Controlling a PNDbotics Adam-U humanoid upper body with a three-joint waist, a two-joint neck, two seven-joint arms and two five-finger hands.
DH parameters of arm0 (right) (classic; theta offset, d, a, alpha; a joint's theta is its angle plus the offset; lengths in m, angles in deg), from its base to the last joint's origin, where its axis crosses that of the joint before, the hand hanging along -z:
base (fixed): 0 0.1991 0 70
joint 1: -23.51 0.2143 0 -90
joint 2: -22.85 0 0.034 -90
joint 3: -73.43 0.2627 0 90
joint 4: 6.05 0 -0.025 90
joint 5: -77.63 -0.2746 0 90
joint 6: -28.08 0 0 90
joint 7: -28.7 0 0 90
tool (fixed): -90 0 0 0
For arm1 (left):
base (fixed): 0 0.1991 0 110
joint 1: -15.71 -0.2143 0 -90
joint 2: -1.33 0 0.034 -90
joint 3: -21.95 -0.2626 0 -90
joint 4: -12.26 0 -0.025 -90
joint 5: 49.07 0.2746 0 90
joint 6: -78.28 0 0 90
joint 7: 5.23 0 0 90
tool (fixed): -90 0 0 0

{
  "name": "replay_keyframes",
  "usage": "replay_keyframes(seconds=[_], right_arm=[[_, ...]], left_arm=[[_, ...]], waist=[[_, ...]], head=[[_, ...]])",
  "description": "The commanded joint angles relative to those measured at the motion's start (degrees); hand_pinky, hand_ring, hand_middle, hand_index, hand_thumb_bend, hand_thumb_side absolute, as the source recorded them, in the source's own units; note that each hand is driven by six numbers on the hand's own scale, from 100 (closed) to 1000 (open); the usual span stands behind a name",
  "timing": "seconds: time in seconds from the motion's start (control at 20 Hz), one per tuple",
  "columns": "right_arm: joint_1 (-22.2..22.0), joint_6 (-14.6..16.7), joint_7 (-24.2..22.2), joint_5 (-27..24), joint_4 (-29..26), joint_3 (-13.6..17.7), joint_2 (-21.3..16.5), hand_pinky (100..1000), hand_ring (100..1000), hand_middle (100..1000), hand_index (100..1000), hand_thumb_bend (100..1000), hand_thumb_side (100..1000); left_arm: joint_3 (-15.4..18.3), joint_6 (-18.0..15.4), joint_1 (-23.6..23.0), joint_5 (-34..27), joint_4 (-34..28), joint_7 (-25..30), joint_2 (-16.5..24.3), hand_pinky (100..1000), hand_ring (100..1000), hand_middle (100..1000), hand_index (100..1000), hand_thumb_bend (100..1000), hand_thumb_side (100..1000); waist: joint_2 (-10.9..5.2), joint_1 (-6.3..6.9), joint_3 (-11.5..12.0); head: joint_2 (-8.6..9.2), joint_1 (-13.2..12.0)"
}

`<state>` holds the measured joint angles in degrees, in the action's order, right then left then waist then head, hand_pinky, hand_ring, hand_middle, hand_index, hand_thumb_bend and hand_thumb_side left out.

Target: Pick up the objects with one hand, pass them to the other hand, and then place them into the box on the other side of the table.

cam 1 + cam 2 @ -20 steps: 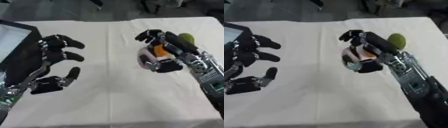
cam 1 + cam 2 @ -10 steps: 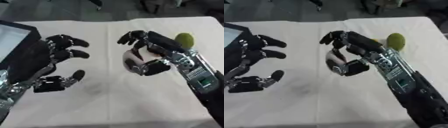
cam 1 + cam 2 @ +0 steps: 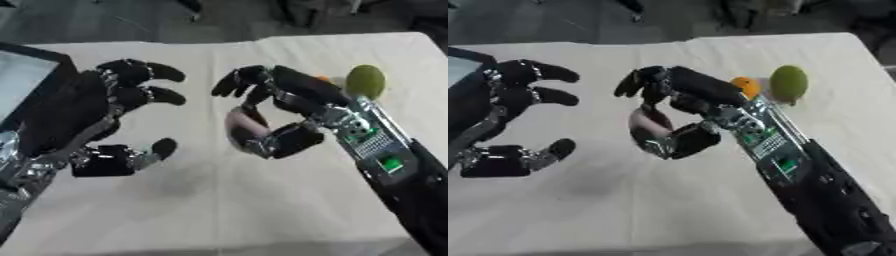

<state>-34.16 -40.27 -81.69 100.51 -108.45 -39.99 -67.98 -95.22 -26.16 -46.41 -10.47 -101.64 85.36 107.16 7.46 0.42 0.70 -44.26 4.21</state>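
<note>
My right hand (image 3: 289, 107) hovers over the middle of the table, fingers and thumb curled round a pale rounded object (image 3: 243, 127) with a pinkish side. My left hand (image 3: 109, 112) is open to its left, fingers spread toward the object, a short gap apart from it. A green fruit (image 3: 365, 81) lies on the white cloth behind my right wrist. A small orange fruit (image 3: 746, 87) sits beside it, best seen in the right eye view. The box (image 3: 22, 82) with a dark rim and pale inside stands at the left edge.
The white tablecloth (image 3: 219, 200) covers the table, with open cloth in front of both hands. The far table edge (image 3: 262, 40) runs along the top, with a dark floor beyond it.
My right hand has carried the pale object leftward toward the middle, away from the green fruit. My left hand has risen and opened toward it, and the gap between the hands has narrowed.
</note>
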Motion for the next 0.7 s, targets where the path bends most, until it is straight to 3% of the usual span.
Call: replay_keyframes(seconds=[0.05, 0.5, 0.55, 0.6, 0.7], right_arm=[[1.3, 0.1, -0.5, -0.9, -0.7, 0.0, 0.1, 691, 773, 775, 323, 100, 273], [2.0, 0.2, -1.0, -1.8, -1.1, -0.3, 0.8, 689, 772, 774, 321, 100, 278], [2.1, 0.2, -1.1, -1.8, -1.1, -0.3, 0.9, 689, 772, 774, 321, 100, 297], [2.2, 0.1, -1.1, -1.9, -1.2, -0.4, 0.9, 689, 772, 774, 321, 100, 280], [2.3, 0.1, -1.2, -2.1, -1.3, -0.5, 1.1, 689, 772, 773, 321, 100, 281]], left_arm=[[-0.2, 0.2, 1.7, -0.7, -0.7, -0.6, 0.6, 796, 100, 789, 763, 365, 100], [-2.2, -0.7, 3.8, -0.7, -0.7, 1.0, 0.5, 802, 100, 786, 754, 381, 100], [-2.3, -0.8, 3.9, -0.6, -0.7, 1.2, 0.6, 803, 100, 785, 753, 435, 100], [-2.5, -0.9, 4.0, -0.5, -0.7, 1.5, 0.6, 803, 100, 786, 753, 384, 100], [-2.9, -1.0, 4.2, -0.3, -0.7, 2.0, 0.6, 805, 100, 786, 750, 388, 100]], waist=[[-0.98, 0.08, 0.0], [-0.98, 0.03, -0.1], [-0.98, 0.04, -0.2], [-0.97, 0.05, -0.2], [-0.97, 0.06, -0.2]], head=[[0.14, 0.3], [0.14, 0.6], [0.14, 0.6], [0.14, 0.7], [0.14, 0.7]])
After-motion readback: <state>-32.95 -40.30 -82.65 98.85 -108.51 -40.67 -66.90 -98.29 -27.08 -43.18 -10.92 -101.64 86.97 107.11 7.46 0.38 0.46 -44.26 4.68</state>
